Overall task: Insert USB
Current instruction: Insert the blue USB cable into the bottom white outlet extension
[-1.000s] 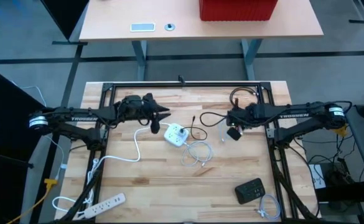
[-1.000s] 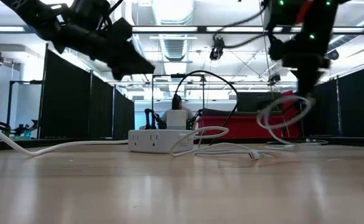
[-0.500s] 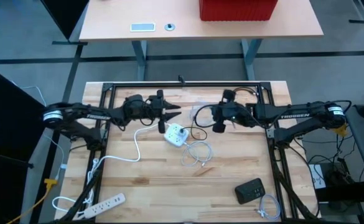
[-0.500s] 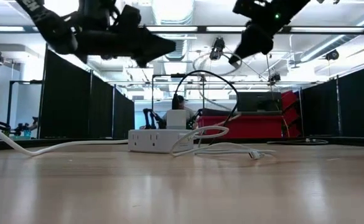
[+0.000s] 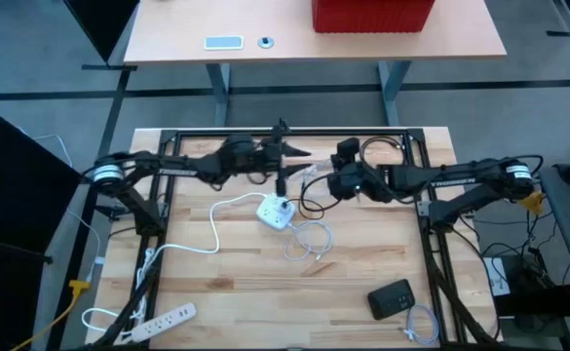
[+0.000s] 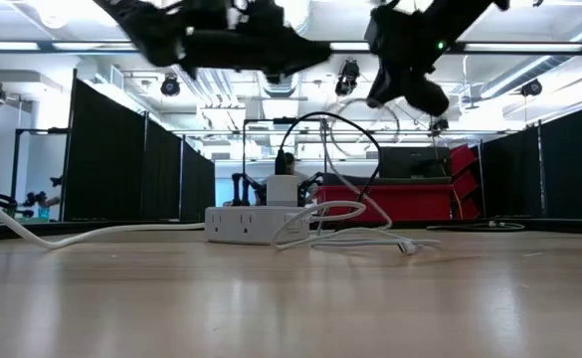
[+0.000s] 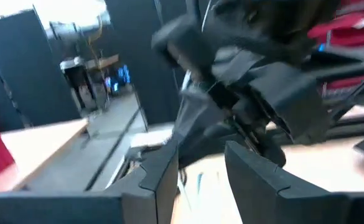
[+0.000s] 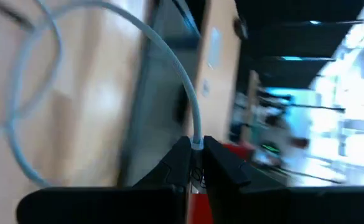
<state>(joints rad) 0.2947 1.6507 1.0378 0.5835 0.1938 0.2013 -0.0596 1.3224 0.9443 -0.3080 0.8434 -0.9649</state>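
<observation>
Left gripper (image 5: 299,153), seen from the high view, hung over the table's 12 o'clock edge, fingers parted with nothing between them. Right gripper (image 5: 335,160) faced it just beside, at 3 o'clock of it, pinched shut on a thin white USB cable (image 5: 309,239) whose slack lay coiled on the pale wooden tabletop (image 5: 265,292). White square power adapter (image 5: 276,210) sat at 6 o'clock of both grippers, a black cable (image 5: 309,205) looped beside it. Black rectangular device (image 5: 393,297) lay toward 4 o'clock; white power strip (image 5: 163,316) toward 8 o'clock.

Low view: both grippers high above the adapter (image 6: 246,224), cable (image 6: 355,237) trailing on the wood.

Left wrist view: fingers (image 7: 160,177) apart, right arm's gripper (image 7: 256,140) close ahead.

Right wrist view: fingers (image 8: 182,163) closed on the white cable (image 8: 188,106), which arched away over the tabletop (image 8: 101,81).
</observation>
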